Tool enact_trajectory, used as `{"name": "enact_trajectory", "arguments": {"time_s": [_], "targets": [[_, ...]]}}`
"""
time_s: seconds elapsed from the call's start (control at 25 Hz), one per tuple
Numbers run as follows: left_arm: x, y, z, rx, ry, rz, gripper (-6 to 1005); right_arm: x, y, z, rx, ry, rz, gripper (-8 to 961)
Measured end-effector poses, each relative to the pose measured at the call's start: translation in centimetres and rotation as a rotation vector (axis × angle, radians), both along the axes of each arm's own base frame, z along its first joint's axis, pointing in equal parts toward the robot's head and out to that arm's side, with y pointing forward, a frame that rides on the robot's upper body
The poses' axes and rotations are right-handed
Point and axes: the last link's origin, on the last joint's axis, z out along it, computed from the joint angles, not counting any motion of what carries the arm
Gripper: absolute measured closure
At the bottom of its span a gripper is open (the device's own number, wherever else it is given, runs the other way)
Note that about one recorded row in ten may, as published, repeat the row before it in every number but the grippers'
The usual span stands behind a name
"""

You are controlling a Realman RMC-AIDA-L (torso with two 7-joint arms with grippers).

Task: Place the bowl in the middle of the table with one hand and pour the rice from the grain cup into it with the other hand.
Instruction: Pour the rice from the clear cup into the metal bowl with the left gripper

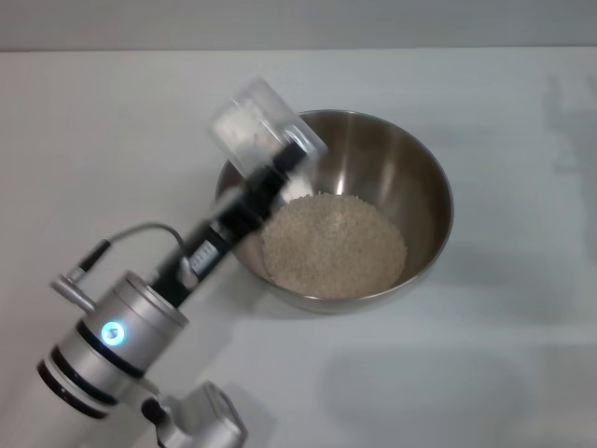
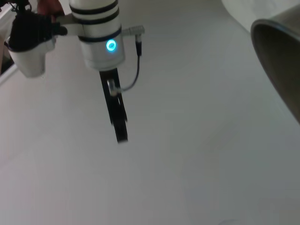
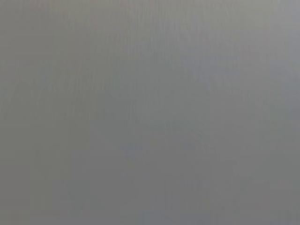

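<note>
The steel bowl (image 1: 435,191) stands on the white table (image 1: 522,355), near its middle. A heap of rice (image 1: 334,245) lies in the bowl. My left gripper (image 1: 280,166) is shut on the clear grain cup (image 1: 250,126). It holds the cup tipped over the bowl's left rim, mouth down towards the inside. A pale patch shows inside the cup. The bowl's rim (image 2: 276,56) also shows in the left wrist view. My right gripper (image 2: 121,133) appears in that view, farther off, hanging above bare table (image 2: 197,159) away from the bowl.
The tabletop around the bowl is plain white in the head view. My left arm's wrist (image 1: 117,331) with its blue light and cable crosses the lower left. The right wrist view shows only flat grey.
</note>
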Motion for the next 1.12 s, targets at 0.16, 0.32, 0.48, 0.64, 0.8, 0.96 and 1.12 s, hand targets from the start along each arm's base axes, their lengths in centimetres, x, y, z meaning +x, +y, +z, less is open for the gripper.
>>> {"name": "enact_trajectory", "arguments": {"time_s": [0.16,0.32,0.48,0.64,0.8,0.96,1.12], "targets": [[-0.4,1.2,0.8,0.047,-0.005,0.038,978,-0.1,0.0,0.0,0.001,0.000,0.002,435],[-0.7,0.1,-0.5,-0.022,0.042,0.030,978,-0.1,0.0,0.0,0.000,0.000,0.004,434],[-0.7,0.2,-0.4,-0.011,0.042,0.033,978,-0.1,0.0,0.0,-0.001,-0.001,0.004,435],[-0.5,0.7,0.1,0.014,0.010,0.048,978,0.0,-0.1,0.0,0.000,0.001,0.001,436],[-0.7,0.3,-0.4,-0.019,0.027,0.047,978,0.1,-0.1,0.0,-0.002,0.003,0.000,435],[-1.0,0.4,-0.4,-0.022,0.037,0.059,978,0.1,-0.2,-0.1,-0.002,0.005,-0.001,434],[-1.1,0.2,-0.5,-0.029,0.039,0.058,978,0.2,-0.2,0.0,-0.001,0.007,-0.003,434]]}}
